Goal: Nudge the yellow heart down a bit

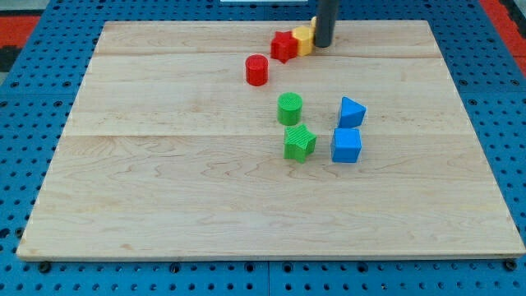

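Observation:
The yellow heart [304,39] lies near the view's top edge of the wooden board [164,189], mostly hidden behind my rod and a yellow hexagonal block that has a red star-shaped block [284,46] on its left. My tip [323,45] rests on the board right against the yellow block's right side. Only a small part of the yellow heart shows, so its heart shape is hard to make out.
A red cylinder [257,70] sits below and left of the red star. A green cylinder [289,108] and a green star [300,142] stand mid-board. A blue triangular block [352,111] and a blue cube [346,145] stand to their right.

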`<state>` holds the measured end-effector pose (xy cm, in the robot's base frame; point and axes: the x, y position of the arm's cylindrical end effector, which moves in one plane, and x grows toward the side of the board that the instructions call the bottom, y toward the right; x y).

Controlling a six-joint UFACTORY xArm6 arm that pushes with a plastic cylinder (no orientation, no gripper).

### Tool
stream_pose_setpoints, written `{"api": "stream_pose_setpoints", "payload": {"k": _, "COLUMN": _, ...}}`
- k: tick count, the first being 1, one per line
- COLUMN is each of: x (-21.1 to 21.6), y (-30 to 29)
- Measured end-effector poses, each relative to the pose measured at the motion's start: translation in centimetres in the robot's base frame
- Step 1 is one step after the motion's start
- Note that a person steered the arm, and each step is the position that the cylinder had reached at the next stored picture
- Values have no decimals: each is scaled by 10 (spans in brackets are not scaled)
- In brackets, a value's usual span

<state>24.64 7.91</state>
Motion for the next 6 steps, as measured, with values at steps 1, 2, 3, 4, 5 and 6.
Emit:
{"api": "stream_pose_setpoints", "payload": {"k": 1, "x": 0, "y": 19}}
{"api": "stream_pose_setpoints", "payload": {"k": 2, "x": 7, "y": 109}}
{"api": "stream_pose_setpoints", "payload": {"k": 3, "x": -53, "y": 111}}
{"api": "stream_pose_setpoints", "payload": {"k": 4, "x": -55, "y": 69}}
{"api": "stream_pose_setpoints", "payload": {"k": 5, "x": -54, "y": -4}}
{"api": "stream_pose_setpoints", "payload": {"k": 6, "x": -18, "y": -30}}
